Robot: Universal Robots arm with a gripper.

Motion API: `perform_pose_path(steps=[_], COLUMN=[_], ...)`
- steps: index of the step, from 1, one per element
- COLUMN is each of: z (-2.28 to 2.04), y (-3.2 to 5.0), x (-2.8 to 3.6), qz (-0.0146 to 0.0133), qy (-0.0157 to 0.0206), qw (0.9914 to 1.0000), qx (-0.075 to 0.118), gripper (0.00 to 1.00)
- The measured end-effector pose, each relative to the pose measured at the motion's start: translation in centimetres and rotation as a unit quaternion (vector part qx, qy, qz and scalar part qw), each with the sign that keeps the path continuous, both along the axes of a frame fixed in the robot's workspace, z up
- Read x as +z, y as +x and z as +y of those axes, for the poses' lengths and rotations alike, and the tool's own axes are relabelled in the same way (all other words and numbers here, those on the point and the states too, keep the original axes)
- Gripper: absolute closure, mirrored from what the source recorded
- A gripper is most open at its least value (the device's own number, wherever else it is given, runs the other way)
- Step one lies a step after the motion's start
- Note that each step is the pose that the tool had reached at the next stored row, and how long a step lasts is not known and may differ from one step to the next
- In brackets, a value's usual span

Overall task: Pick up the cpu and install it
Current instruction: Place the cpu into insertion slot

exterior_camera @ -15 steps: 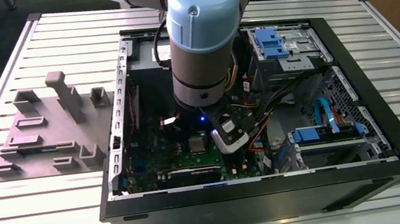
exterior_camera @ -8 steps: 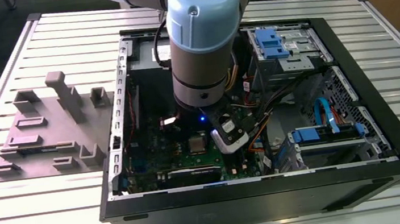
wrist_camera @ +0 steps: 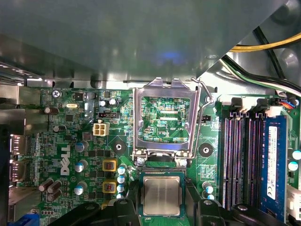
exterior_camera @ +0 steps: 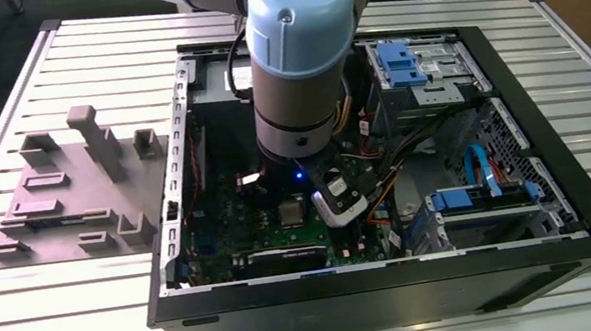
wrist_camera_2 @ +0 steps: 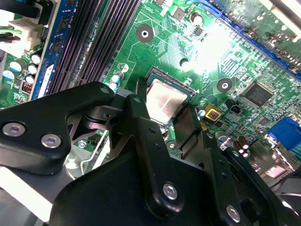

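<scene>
Silver-grey cpu (wrist_camera: 161,195) sits just beside the open socket frame (wrist_camera: 164,117), seating step; pincer (wrist_camera_2: 162,110) above it, holding it; next demands squareness

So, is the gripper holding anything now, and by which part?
Yes, the cpu. The gripper is around the cpu, which lies in its socket; the fingers clamp the sides.

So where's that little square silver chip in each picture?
Exterior view: the small silver-grey square chip lies beside the grey-blue arm's lower end.
First wrist view: chip beside the open shiny metal frame.
Second wrist view: chip near the yellow square part.
Shared landmark: the green circuit board.
</scene>
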State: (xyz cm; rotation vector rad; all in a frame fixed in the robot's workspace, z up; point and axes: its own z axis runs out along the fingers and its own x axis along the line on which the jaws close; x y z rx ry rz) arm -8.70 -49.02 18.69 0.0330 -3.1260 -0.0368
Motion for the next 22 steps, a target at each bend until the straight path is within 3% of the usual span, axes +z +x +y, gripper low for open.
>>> perform_pose_path(steps=[22], z=[0.00], y=[0.00], x=[-0.05], qz=[0.0000], qy=[0.0001], qw=[1.00000], qx=[0.000], gripper=[0.53])
